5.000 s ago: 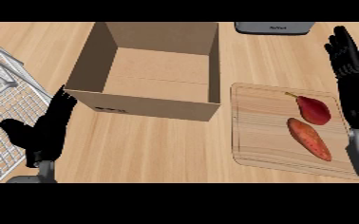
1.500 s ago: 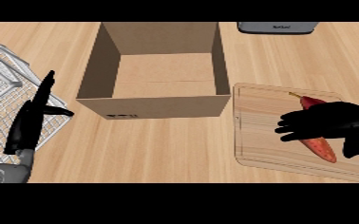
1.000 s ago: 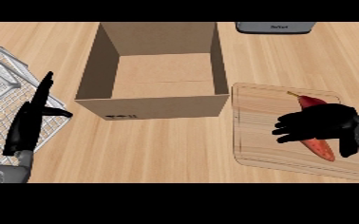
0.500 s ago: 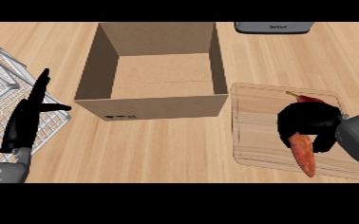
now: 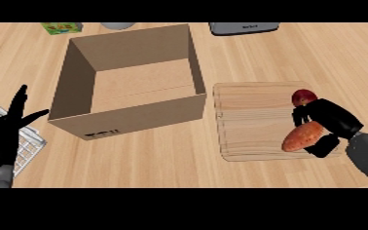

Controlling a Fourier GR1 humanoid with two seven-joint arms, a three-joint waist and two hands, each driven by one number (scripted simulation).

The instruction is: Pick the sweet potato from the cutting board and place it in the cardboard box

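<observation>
One sweet potato (image 5: pixel 304 137) is caught in the right hand (image 5: pixel 327 124), whose dark fingers curl round its far end while the orange body juts out toward the hand's left. It sits over the right part of the cutting board (image 5: pixel 253 122), near the board's near edge; whether it touches the wood or is lifted off it I cannot tell. Just beyond the hand, peeking past its knuckles, is a small red piece of produce (image 5: pixel 304 96), also on the board. Only the start of the grey forearm shows behind the hand, at the view's right edge.

Off to the hand's left, just past the board's left edge, stands the cardboard box (image 5: pixel 129 114), open at the top, its brown floor showing and its front wall bearing a small dark mark. Board and box lie close beside each other on the pale wooden counter (image 5: pixel 158 161).

Far across from the working hand, the left hand (image 5: pixel 13 129) shows at the view's left edge, fingers straight and pointing up, thumb splayed, holding nothing. Part of a white wire rack (image 5: pixel 27 147) lies partly under it.

Beyond the box, along the far edge, are a green packet (image 5: pixel 61 27), a grey rounded object (image 5: pixel 118 25) and a dark grey appliance (image 5: pixel 244 28).
</observation>
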